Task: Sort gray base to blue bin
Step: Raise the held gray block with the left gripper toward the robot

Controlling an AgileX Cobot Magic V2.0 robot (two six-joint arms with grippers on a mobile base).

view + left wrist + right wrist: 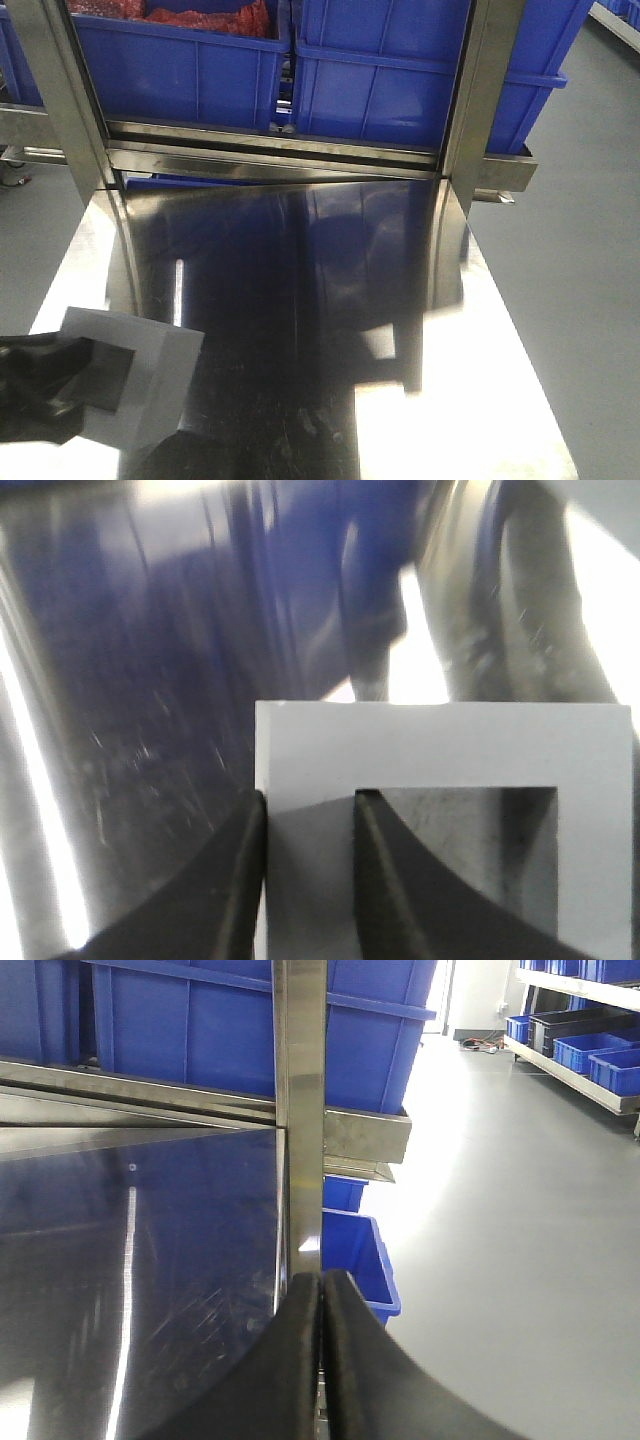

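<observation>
Left jaws pinch the gray base [440,745], partly cropped; right jaws pressed together, empty

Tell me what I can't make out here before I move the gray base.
Right blue bin: inside cut off by front view's top edge.
Gray base: lower part cut off at left wrist view's bottom edge.
Left hand: front view shows only a dark blur at the left edge.
</observation>
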